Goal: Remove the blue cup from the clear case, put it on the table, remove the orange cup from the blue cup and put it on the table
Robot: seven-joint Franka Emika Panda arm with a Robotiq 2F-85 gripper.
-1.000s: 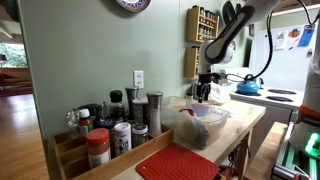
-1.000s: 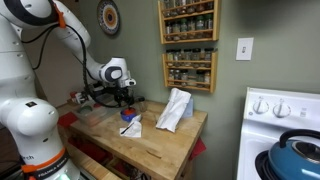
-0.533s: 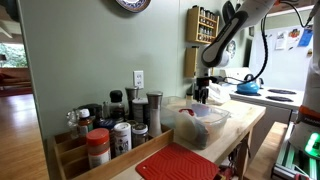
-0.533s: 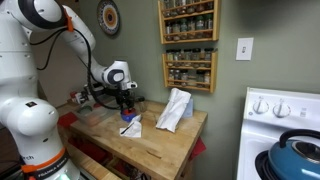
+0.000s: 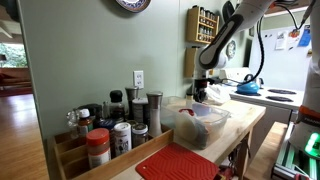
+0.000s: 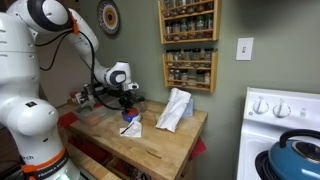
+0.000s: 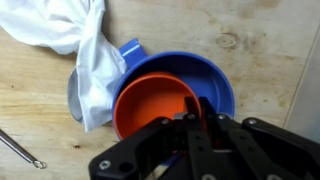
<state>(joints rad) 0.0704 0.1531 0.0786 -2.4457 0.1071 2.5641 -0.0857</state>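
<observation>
In the wrist view the orange cup [image 7: 150, 100] is seen nested inside the blue cup [image 7: 216, 82] at frame centre, over the table [image 7: 255, 40] and beside a white cloth [image 7: 90, 45]. The orange cup's near rim is being closed on by the gripper [image 7: 197, 120], its jaws drawn narrow. The clear case [image 5: 205, 124] is shown right of centre in an exterior view.

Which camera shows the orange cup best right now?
The wrist view: the orange cup is at frame centre, nested inside the blue cup. In one exterior view it shows only small, inside the blue cup; in the other it can't be made out.
</observation>
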